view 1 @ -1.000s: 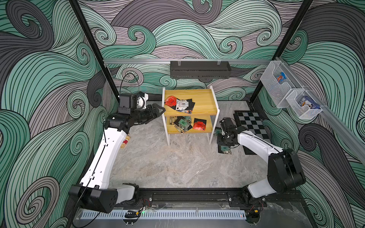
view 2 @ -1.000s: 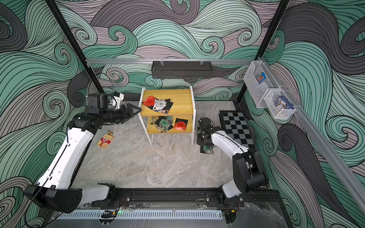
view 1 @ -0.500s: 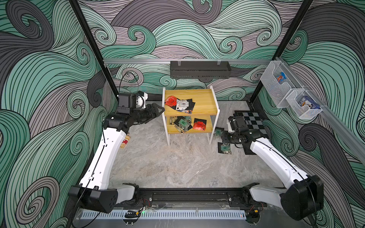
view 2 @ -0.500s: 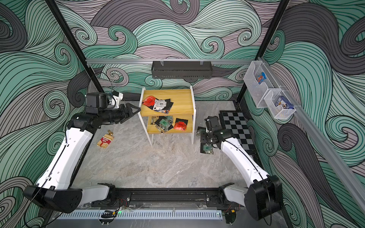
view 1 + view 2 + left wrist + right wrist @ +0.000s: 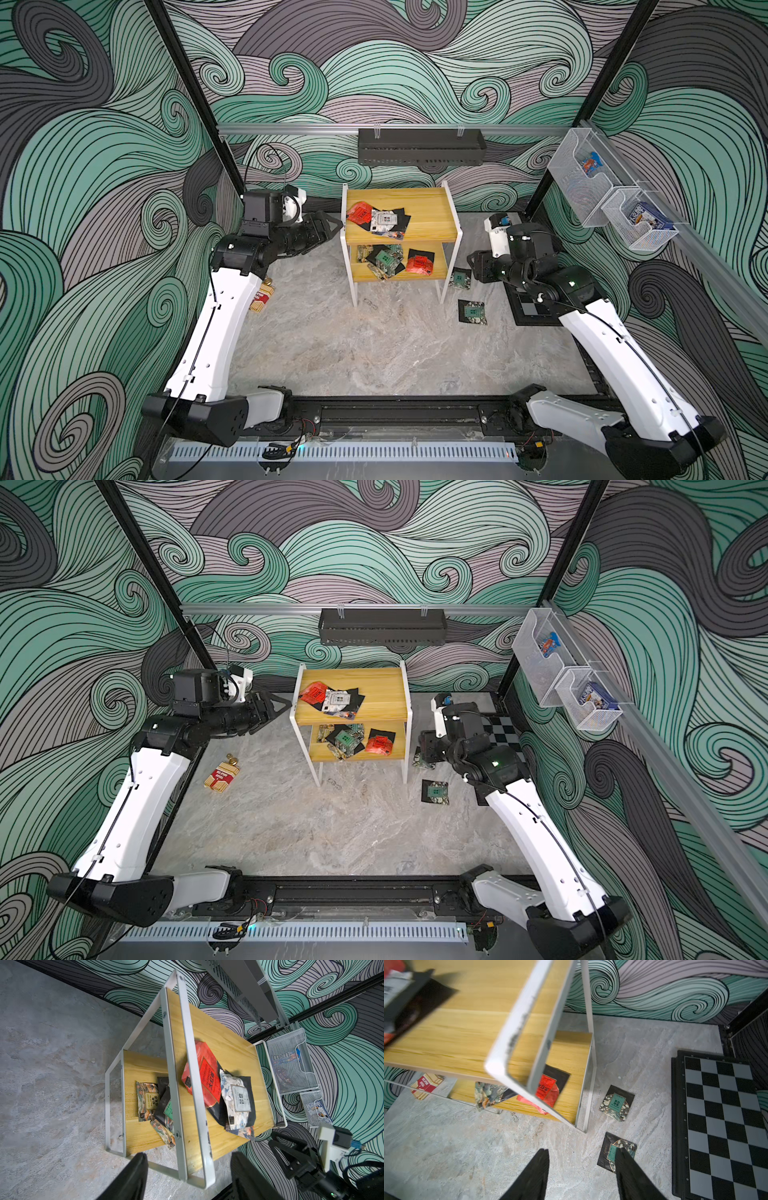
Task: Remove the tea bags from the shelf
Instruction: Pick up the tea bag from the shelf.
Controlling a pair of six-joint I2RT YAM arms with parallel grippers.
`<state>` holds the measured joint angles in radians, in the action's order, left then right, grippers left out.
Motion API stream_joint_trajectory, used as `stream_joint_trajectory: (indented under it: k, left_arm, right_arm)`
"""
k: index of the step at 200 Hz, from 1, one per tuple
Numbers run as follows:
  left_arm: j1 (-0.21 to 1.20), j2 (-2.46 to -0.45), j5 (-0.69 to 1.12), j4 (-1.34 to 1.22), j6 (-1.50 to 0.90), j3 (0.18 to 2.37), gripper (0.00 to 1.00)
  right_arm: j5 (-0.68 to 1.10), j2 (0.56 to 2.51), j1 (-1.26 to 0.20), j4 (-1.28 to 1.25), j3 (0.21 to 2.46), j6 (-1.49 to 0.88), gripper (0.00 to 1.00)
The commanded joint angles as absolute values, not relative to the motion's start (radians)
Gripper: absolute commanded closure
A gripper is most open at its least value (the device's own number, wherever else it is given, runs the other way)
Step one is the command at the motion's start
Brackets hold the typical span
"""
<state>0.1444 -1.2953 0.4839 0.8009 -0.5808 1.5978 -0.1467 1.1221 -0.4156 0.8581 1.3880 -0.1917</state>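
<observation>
The left gripper point(image 5: 332, 226) hovers just beside the shelf point(image 5: 428, 208), level with its top board, jaws spread and empty. Over on the other side, the right gripper point(image 5: 581, 1150) hangs above the marble tabletop point(image 5: 374, 353), jaws apart too, nothing pinched. The tea bags point(image 5: 376, 217) sit heaped on both tiers, red and white up top, while two teal sachets point(image 5: 472, 311) lie on the tabletop by the shelf's leg.

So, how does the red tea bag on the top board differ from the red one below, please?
The top red tea bag lies at the left end, touching a white-labelled bag; the lower red tea bag, toward the right end on a black sachet. The top one is uncovered; the lower sits under the top board. Both are on the shelf.
</observation>
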Motion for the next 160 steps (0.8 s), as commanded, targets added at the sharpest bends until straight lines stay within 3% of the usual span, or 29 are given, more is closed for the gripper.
stream_joint_trajectory:
  k: [1, 77, 160]
  left_arm:
    - [0.141, -1.314, 0.476, 0.809, -0.581, 1.659, 0.33]
    - [0.178, -1.361, 0.450, 0.824, -0.562, 1.739, 0.34]
    - [0.183, -1.336, 0.442, 0.828, -0.545, 1.700, 0.34]
  right_arm:
    - [-0.122, 1.142, -0.437, 0.883, 1.475, -0.150, 0.43]
    - [0.118, 1.349, -0.452, 0.933, 1.793, -0.145, 0.37]
    - [0.320, 1.632, -0.479, 0.990, 2.119, -0.242, 0.37]
